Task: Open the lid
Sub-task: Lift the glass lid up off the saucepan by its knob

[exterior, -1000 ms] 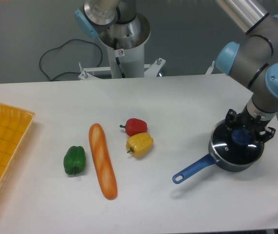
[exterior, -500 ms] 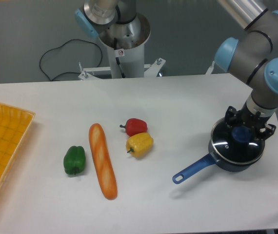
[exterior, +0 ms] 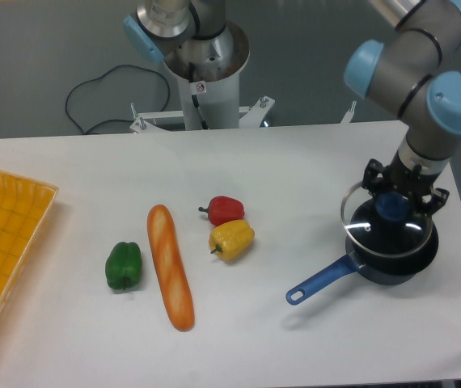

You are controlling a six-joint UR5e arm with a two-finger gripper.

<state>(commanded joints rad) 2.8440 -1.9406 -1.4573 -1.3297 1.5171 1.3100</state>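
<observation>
Lid (exterior: 386,222): gripped at blue knob by pincer (exterior: 393,207) closed from directly above; raised, tilted, just clear of saucepan (exterior: 392,255) underneath.

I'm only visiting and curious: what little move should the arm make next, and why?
Probably keep raising the lid, then carry it sideways. The end effector grips its blue knob, and the rim has already risen off the saucepan but still hangs over it.

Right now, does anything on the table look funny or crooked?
Only the lid: the gripper grips its blue knob, and it sits lifted and shifted toward the back-left of the saucepan, not flush on the rim. Nothing looks spilled or broken.
</observation>
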